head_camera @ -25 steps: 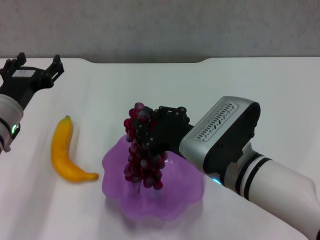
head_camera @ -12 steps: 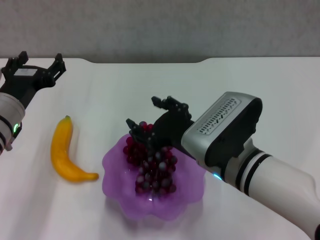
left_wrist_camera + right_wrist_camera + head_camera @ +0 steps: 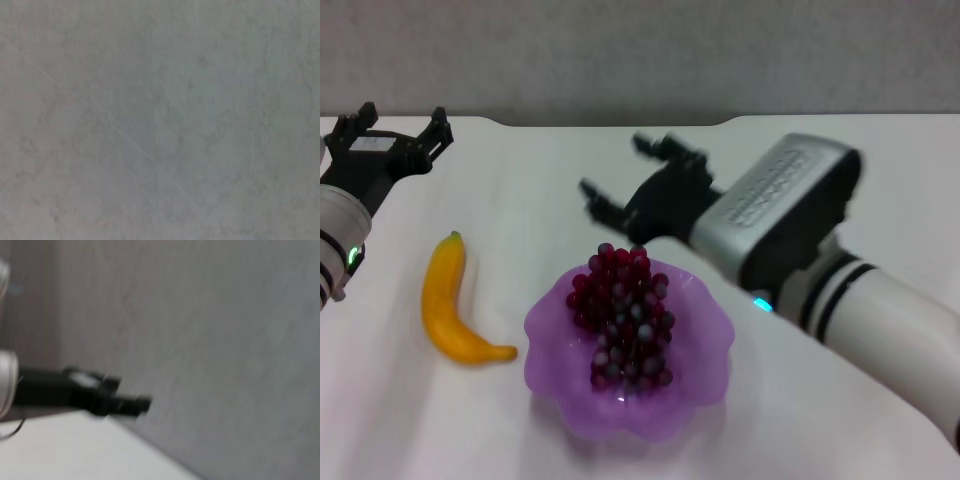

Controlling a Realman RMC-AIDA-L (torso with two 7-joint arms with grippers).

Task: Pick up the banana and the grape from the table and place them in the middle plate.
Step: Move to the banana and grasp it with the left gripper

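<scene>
Grape (image 3: 622, 318) now dropped in plate (image 3: 700, 375); right hand (image 3: 625, 180) released, lifted away. Banana (image 3: 452, 300) left; left hand (image 3: 392, 128) spread at counter (image 3: 820, 420) rear-left corner.

My right claw (image 3: 632, 178) is smeared by motion above the grape (image 3: 622, 330); my left wrist view shows only grey blur, nothing nameable.

Your right gripper (image 3: 628, 178), black fingers spread wide, hangs just behind the translucent purple scalloped plate (image 3: 550, 322). Your left gripper (image 3: 398, 125), also spread, sits parked well left of it.
</scene>
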